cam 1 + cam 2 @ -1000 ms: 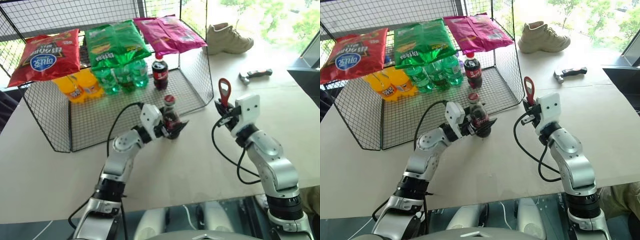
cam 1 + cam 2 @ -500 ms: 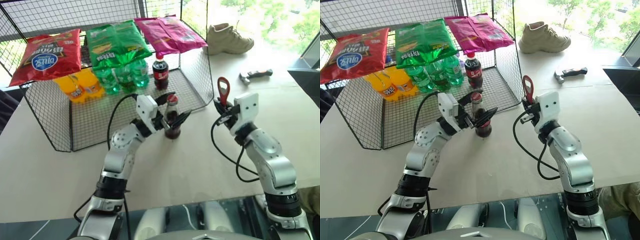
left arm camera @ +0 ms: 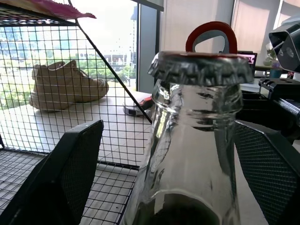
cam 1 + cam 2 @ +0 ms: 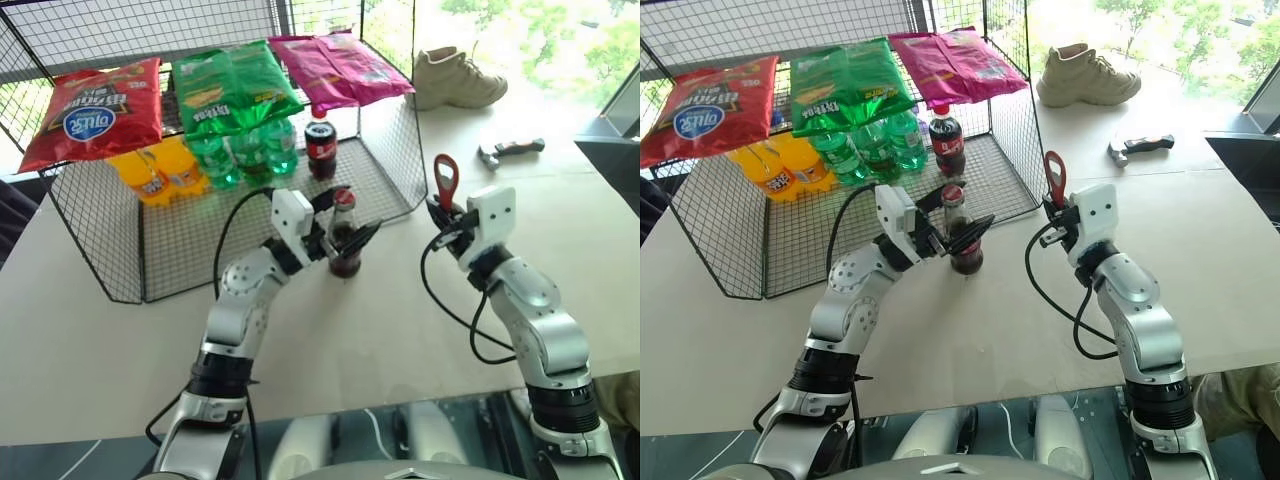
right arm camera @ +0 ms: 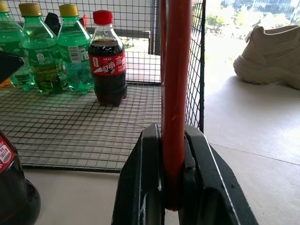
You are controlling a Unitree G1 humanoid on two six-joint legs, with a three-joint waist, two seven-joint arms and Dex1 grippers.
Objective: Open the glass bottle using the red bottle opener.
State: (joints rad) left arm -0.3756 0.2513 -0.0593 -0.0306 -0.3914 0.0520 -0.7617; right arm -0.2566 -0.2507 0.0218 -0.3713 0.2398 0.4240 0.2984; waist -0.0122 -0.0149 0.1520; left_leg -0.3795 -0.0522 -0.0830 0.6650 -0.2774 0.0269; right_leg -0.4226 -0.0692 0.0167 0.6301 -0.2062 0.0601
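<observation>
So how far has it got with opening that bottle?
Done: the right gripper is shut on the red opener, holding it upright. In hand: the left gripper has its fingers open on either side of the bottle, which stands on the table at the rack's edge. Left: gripping the bottle, bringing the opener over and prying off the cap, which is still on.

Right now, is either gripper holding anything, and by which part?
The right gripper holds the red bottle opener by its handle. The left gripper is open around the glass bottle, holding nothing.
</observation>
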